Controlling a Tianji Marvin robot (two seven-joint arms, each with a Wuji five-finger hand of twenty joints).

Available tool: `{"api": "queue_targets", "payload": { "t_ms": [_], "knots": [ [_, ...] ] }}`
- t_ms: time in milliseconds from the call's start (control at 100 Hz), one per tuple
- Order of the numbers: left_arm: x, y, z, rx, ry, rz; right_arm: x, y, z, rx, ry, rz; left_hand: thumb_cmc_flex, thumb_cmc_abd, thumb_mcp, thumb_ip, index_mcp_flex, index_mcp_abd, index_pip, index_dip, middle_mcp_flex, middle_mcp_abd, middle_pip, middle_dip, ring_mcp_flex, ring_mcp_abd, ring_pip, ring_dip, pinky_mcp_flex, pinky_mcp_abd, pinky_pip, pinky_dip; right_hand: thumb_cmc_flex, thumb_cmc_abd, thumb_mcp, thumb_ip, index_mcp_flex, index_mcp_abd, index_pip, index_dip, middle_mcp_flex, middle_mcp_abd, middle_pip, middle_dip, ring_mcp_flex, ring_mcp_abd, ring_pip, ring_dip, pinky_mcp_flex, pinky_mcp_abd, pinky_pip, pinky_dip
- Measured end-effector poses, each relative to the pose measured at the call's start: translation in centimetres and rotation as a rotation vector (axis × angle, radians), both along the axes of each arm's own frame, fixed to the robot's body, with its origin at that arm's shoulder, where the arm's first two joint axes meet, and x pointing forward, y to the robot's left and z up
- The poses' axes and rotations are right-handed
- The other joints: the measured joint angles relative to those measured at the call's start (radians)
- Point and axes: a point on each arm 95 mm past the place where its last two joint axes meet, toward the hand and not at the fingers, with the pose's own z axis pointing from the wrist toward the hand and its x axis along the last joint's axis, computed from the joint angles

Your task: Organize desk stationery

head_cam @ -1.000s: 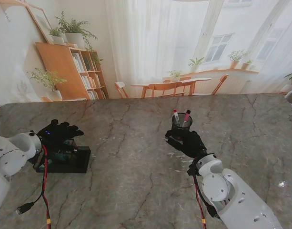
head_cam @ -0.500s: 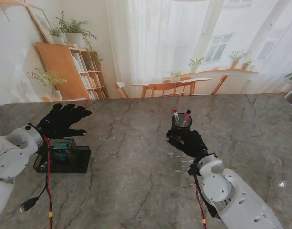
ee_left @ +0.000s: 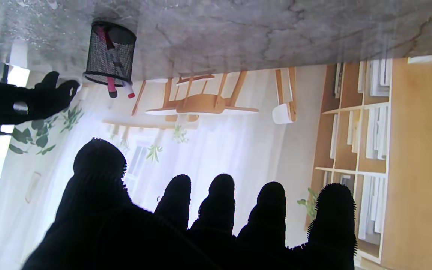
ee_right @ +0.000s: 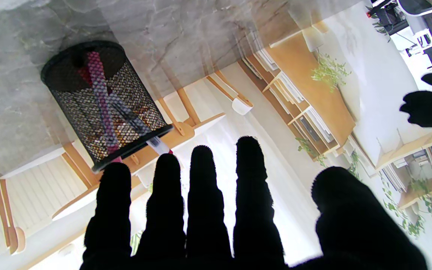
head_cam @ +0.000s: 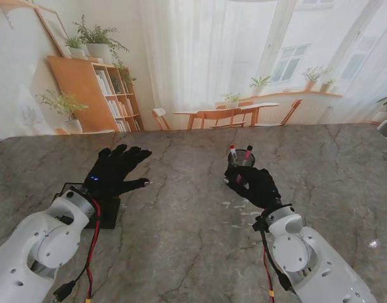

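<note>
The stand camera looks down from high; both wrist cameras, inverted, share the pen cup [head_cam: 241, 161] [ee_left: 110, 54] [ee_right: 105, 99], the right nearest.

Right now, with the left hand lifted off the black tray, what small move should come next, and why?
Probably draw the right hand back from the pen cup. Two pens already stand in the cup, the right hand is open just nearer to me, and the left hand is spread, holding nothing.

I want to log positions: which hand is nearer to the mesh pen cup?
Right. The right hand is beside the mesh pen cup, just nearer to me; the left hand hovers far to its left.
</note>
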Motion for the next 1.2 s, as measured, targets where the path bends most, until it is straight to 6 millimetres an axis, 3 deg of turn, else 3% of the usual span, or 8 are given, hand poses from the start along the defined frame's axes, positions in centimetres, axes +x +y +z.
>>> {"api": "queue_targets", "payload": {
  "t_ms": [140,400,570,700,760,970,1050,1200],
  "knots": [
    [-0.6,-1.0,-2.1,-0.034,0.024,0.035,-0.5,0.1,0.6,-0.014,-0.031,0.019,0.0,0.0,0.0,0.0,0.008,-0.006,0.005,0.005,0.01,0.0,0.003,0.0,0.012,-0.001,0.003,0.011,0.009,0.0,0.002,0.011,0.009,-0.054,0.008,0.0,-0.004,0.0,-0.002,0.0,-0.001,0.0,0.0,0.0,0.0,0.0,0.0,0.0,0.0,0.0,0.0,0.0],
    [-0.9,-0.6,-4.9,-0.08,0.064,0.077,-0.7,-0.6,2.8,-0.174,-0.043,0.181,0.001,0.0,0.0,0.0,0.009,-0.006,0.005,0.014,0.011,0.0,0.003,0.009,0.012,-0.002,0.003,0.011,0.009,0.0,0.003,0.014,-0.009,-0.186,0.098,0.0,-0.249,-0.034,-0.08,0.001,-0.173,-0.026,-0.001,0.002,-0.003,0.0,0.001,0.0,0.0,0.012,0.006,0.0],
    [-1.1,0.3,-5.2,-0.101,0.067,0.104,0.1,-1.5,5.1,-0.326,-0.051,0.264,0.001,0.0,0.0,0.0,0.02,-0.007,0.012,0.023,0.021,0.0,0.003,0.013,0.024,-0.002,0.005,0.019,0.01,0.0,0.014,0.023,-0.011,-0.209,0.106,0.0,-0.404,-0.034,-0.15,0.004,-0.364,-0.003,-0.056,0.002,-0.146,0.009,-0.014,-0.01,-0.023,0.041,0.019,0.0],
    [-1.5,0.9,-5.3,-0.115,0.051,0.123,1.3,-2.1,6.4,-0.423,0.003,0.292,0.001,0.0,0.0,0.0,0.02,-0.007,0.013,0.023,0.03,0.0,0.004,0.014,0.036,-0.002,0.006,0.019,0.011,0.0,0.014,0.024,-0.029,-0.222,0.146,0.0,-0.461,-0.005,-0.273,0.001,-0.498,0.038,-0.105,-0.039,-0.272,0.063,-0.084,-0.066,-0.065,0.086,-0.006,-0.074],
    [-1.7,1.1,-5.4,-0.118,0.046,0.129,1.9,-2.3,7.0,-0.45,0.01,0.296,0.001,0.0,0.0,0.0,0.02,-0.007,0.013,0.023,0.03,0.0,0.004,0.014,0.036,-0.002,0.006,0.019,0.011,0.0,0.014,0.025,-0.031,-0.226,0.146,0.0,-0.461,0.007,-0.331,-0.037,-0.532,0.048,-0.118,-0.061,-0.304,0.075,-0.112,-0.086,-0.083,0.1,-0.031,-0.115],
    [-2.0,1.3,-5.4,-0.125,0.041,0.136,5.1,-2.7,8.3,-0.532,0.03,0.289,0.001,0.0,0.0,0.0,0.02,-0.007,0.013,0.023,0.03,0.0,0.004,0.015,0.054,-0.002,0.006,0.032,0.014,0.0,0.024,0.035,-0.07,-0.227,0.139,0.0,-0.448,0.047,-0.377,-0.312,-0.554,0.082,-0.167,-0.261,-0.425,0.108,-0.208,-0.123,-0.167,0.144,-0.065,-0.275],
    [-2.0,1.2,-5.4,-0.124,0.041,0.135,6.9,-2.9,8.1,-0.568,0.059,0.283,0.002,0.0,0.0,0.0,0.031,-0.007,0.015,0.022,0.031,0.0,0.004,0.015,0.054,-0.002,0.006,0.032,0.017,0.0,0.031,0.035,-0.076,-0.227,0.141,0.0,-0.447,0.059,-0.379,-0.348,-0.554,0.09,-0.169,-0.305,-0.44,0.11,-0.22,-0.125,-0.187,0.146,-0.07,-0.299],
    [-1.9,1.0,-5.5,-0.121,0.046,0.129,10.4,-3.3,7.7,-0.623,0.126,0.252,0.002,0.0,0.0,0.0,0.031,-0.007,0.015,0.022,0.039,0.0,0.004,0.018,0.056,-0.002,0.006,0.032,0.021,0.0,0.032,0.035,-0.082,-0.227,0.142,0.0,-0.447,0.075,-0.379,-0.369,-0.554,0.1,-0.169,-0.307,-0.441,0.12,-0.22,-0.125,-0.201,0.154,-0.071,-0.3]
  ]
}}
